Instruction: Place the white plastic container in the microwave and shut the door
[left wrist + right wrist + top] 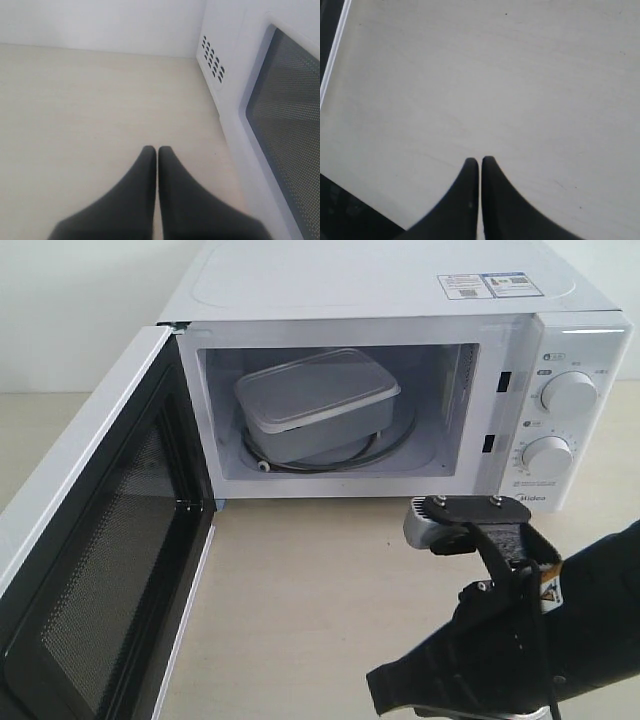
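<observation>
The white plastic container [316,400] sits inside the Midea-marked microwave [380,280], door [100,570] open; left tool [157,152] and right tool [480,162] clenched empty.

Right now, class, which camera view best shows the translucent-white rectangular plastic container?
The exterior view: the translucent-white rectangular plastic container sits lidded inside the open white microwave, its whole top visible. Neither wrist view shows it; both show mostly beige tabletop.
</observation>
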`<state>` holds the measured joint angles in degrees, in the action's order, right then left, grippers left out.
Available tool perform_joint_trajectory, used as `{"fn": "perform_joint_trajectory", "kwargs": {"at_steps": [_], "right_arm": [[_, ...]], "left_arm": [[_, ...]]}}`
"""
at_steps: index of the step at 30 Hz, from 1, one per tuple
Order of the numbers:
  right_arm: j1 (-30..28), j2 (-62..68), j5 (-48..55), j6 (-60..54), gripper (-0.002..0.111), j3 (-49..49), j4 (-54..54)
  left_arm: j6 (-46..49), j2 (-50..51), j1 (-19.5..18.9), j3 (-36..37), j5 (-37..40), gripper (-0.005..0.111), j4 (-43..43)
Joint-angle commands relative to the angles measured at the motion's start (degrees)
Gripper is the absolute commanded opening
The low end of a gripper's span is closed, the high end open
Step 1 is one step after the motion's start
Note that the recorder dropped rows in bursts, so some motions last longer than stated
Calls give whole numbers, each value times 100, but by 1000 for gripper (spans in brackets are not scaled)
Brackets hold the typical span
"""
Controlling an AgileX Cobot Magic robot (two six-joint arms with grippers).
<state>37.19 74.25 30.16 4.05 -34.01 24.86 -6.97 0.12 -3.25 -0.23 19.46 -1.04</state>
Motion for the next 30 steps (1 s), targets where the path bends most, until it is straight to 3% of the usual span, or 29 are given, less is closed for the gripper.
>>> {"fn": "perform_joint_trajectory", "kwargs": {"at_steps": [1,10,22,27,30], "right_arm": [[6,-215,-102,-180,1,22,-206],[-149,-2210,-1925,-869,1,827,-391],[-2315,-6032,-1971,-1747,1,2446,-463],[-2895,-7299,-1962,-1853,1,2760,-488],[-3016,-7425,-1959,-1925,1,2818,-526]], "left_arm": [[8,-12,-12,23,-12,4,39],[8,-12,-12,23,-12,4,39],[8,-12,-12,23,-12,4,39],[8,-12,-12,23,-12,4,39],[8,-12,-12,23,-12,4,39]]}}
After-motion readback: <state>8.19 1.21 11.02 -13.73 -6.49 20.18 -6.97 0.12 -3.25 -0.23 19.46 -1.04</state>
